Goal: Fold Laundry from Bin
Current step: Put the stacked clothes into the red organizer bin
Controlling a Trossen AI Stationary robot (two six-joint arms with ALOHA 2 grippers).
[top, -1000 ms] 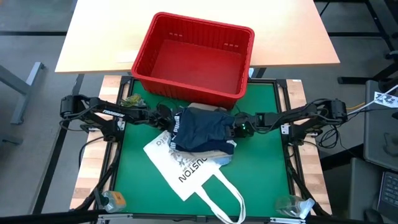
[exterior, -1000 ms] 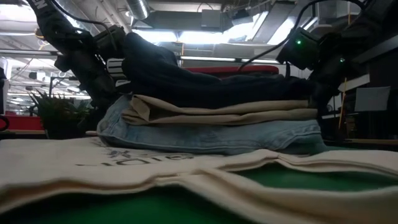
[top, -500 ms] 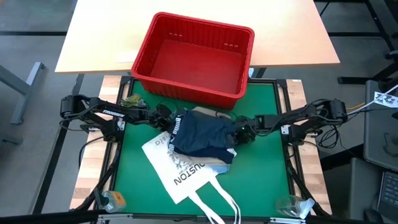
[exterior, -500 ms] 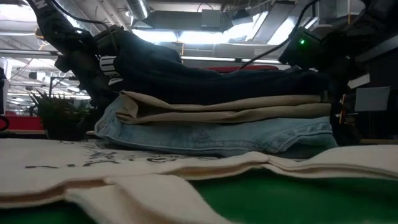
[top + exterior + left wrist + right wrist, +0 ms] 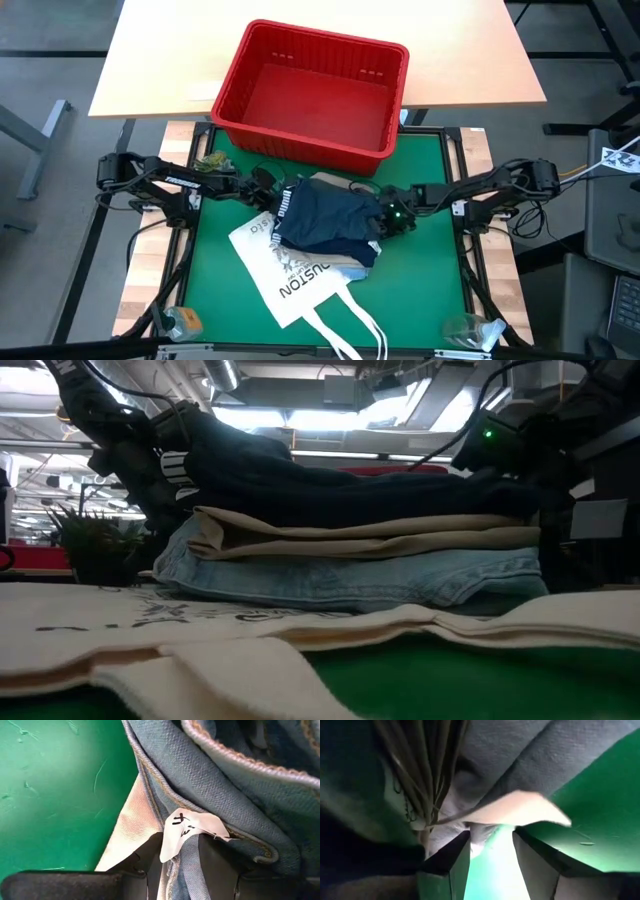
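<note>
Two robot arms reach in from opposite sides toward a folded stack of laundry on a green table. The stack sits between the two grippers: dark navy shorts on top, beige cloth beneath, light blue jeans at the bottom. It rests partly on a white tote bag that spreads forward of both grippers.

The left gripper is pushed against its end of the stack, and its wrist view shows its fingers still part open around the denim edge beside a small paper tag. The right gripper meets the opposite end with its fingers spread; cloth hangs just ahead of them, and nothing is clearly caught between them. Taking hold of both ends this way will probably let the arms move or square the pile as one.

Behind both grippers stands the red bin, with no garments inside.
</note>
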